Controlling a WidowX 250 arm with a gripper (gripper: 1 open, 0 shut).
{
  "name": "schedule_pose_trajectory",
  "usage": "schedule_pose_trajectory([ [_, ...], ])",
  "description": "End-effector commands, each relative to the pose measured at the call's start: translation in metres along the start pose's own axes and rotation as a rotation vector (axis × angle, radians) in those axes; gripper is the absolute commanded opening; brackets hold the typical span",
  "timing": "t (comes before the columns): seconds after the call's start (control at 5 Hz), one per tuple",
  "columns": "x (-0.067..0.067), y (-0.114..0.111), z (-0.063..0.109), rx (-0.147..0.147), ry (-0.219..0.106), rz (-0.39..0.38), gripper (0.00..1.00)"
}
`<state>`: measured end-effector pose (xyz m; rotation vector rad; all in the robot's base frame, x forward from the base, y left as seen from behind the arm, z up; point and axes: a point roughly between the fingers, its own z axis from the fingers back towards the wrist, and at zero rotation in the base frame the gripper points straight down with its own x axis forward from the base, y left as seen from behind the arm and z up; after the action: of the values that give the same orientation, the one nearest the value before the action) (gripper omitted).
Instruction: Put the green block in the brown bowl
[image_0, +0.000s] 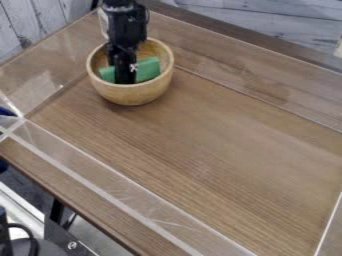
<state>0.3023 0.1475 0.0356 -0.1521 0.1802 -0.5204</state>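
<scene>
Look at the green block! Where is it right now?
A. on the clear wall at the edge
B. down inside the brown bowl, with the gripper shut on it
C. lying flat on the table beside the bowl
B: the green block sits inside the brown bowl, with the gripper reaching in and closed on it.

There is one camera. It sits high up, looking down and across the wooden table (201, 140). The gripper (124, 68) is far away from it, near the top left.
</scene>
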Motion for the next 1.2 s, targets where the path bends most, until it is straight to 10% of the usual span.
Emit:
schedule_pose_trajectory([
  [0.0,-0.001,0.007,0.027,0.064,-0.05,0.015,0.0],
  [1.0,-0.012,0.014,0.047,0.063,-0.053,-0.027,0.0],
])
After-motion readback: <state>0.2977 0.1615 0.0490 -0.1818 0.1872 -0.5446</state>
